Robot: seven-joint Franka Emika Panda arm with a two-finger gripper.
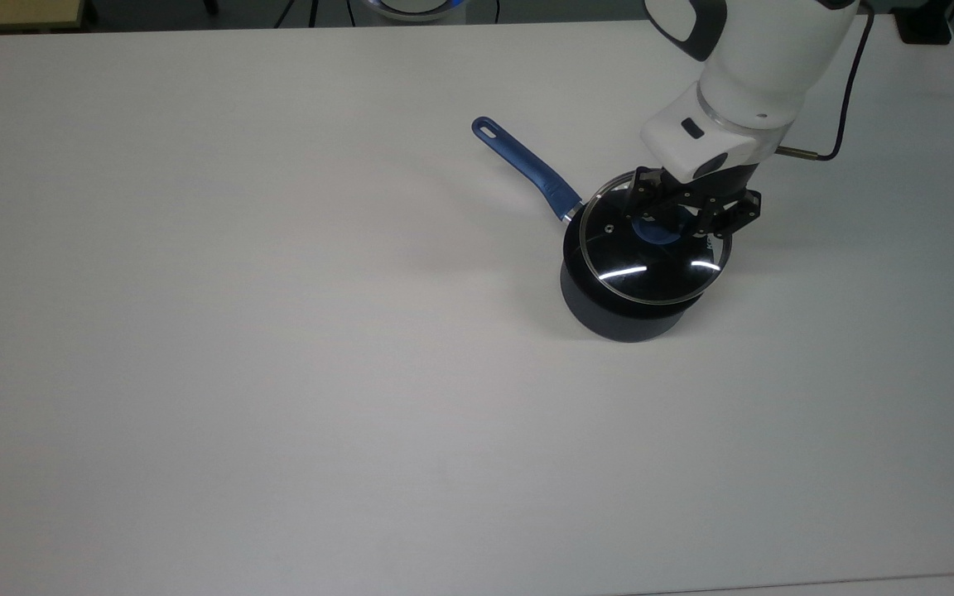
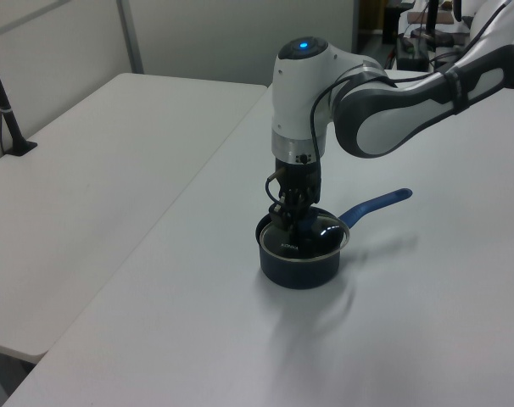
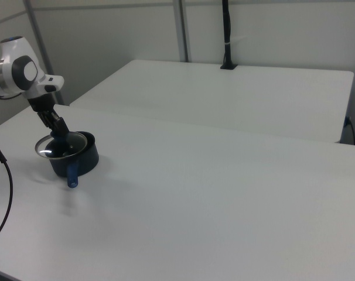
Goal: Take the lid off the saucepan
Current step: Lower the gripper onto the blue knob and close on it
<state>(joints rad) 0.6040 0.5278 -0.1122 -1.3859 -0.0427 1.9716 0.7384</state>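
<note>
A glass lid (image 1: 651, 257) is held by its blue knob (image 1: 657, 234) in the gripper (image 1: 669, 222) of a white robot arm (image 1: 746, 74), just above a dark saucepan (image 1: 609, 310) standing on a white table (image 1: 278, 331). The jaws are closed on the knob. In the top view the lid is seen shifted toward the top view's right, so that its silver rim overhangs the pan's far wall while a crescent of the pan's dark mouth is left open on the top view's left. In the right view the lid (image 3: 59, 146) is shown tilted at the mouth of the saucepan (image 3: 84, 158), reaching out past it toward the right view's left, with the gripper (image 3: 59, 133) clamped at its centre. In the left view the lid (image 2: 312, 233) is seen close over the pan's mouth beneath the gripper (image 2: 293, 216). The long blue handle (image 1: 527, 165) is pointed toward the top view's upper left and ends in an eyelet; in the left view it (image 2: 377, 205) is aimed to the left view's right. A dark cable (image 1: 845, 99) is looped from the wrist. A second white table (image 3: 236, 93) is placed behind.
</note>
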